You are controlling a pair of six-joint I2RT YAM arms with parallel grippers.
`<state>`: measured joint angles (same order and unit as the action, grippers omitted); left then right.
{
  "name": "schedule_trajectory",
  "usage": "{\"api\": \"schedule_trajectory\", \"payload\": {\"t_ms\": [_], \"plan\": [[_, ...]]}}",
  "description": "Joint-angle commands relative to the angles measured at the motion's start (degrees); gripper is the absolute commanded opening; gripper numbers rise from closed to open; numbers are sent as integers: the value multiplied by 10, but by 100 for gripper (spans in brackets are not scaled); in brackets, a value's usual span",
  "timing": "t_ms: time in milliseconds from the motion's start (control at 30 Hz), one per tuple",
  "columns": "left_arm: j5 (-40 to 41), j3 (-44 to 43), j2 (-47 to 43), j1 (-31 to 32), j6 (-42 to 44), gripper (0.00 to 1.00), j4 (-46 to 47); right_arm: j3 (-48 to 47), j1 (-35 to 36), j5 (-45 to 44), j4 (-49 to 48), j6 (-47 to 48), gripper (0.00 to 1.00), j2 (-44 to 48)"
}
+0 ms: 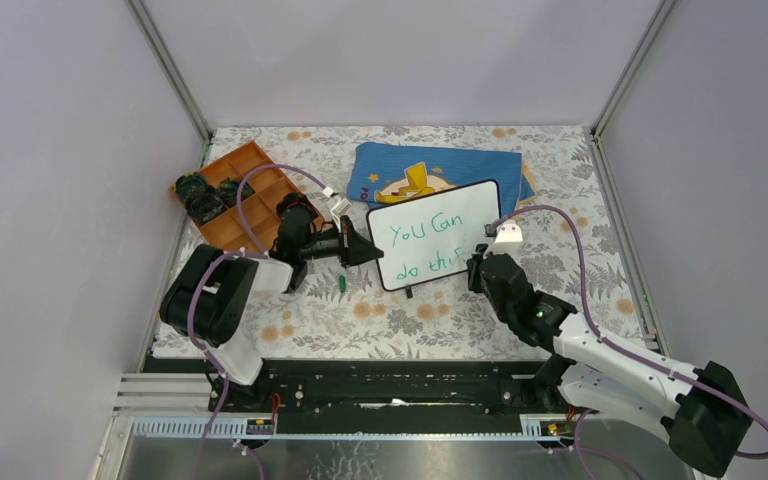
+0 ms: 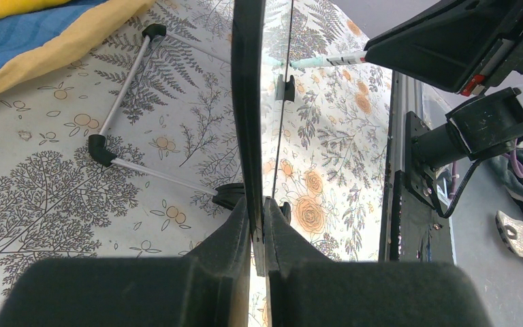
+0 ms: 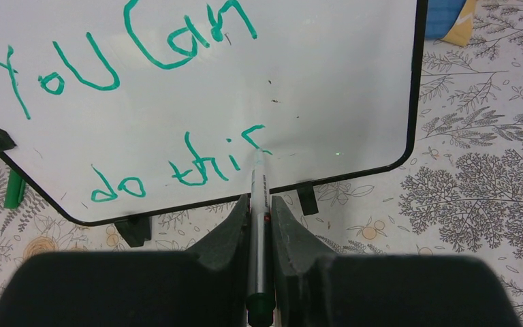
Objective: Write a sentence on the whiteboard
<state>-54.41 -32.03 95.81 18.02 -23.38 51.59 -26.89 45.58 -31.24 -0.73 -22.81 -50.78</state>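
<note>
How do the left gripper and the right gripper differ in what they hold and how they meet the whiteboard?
The left gripper clamps the left edge of the whiteboard; the right gripper clamps a marker. The left gripper touches the board itself; the right gripper reaches it only through the marker's tip, at the last letter of the sentence. Both are shut on something.

Whiteboard (image 1: 438,235) mid-table, marker (image 3: 258,204) tip on it; cloth (image 1: 390,165) behind; tray (image 1: 243,163) left of cloth; cap (image 1: 343,284) front-left of whiteboard.

Top cam: high, behind, looking down. Wrist cams close-up: left edge-on, right face-on; all share whiteboard (image 1: 435,235).
</note>
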Motion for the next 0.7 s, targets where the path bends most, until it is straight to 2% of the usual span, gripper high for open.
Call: {"api": "schedule_trajectory", "payload": {"t_ms": [0, 667], "plan": [[6, 12, 11, 18, 40, 0, -80, -1, -5, 11, -23, -2, 0, -3], [6, 13, 9, 18, 42, 0, -82, -2, -5, -17, -29, -5, 0, -15]]}}
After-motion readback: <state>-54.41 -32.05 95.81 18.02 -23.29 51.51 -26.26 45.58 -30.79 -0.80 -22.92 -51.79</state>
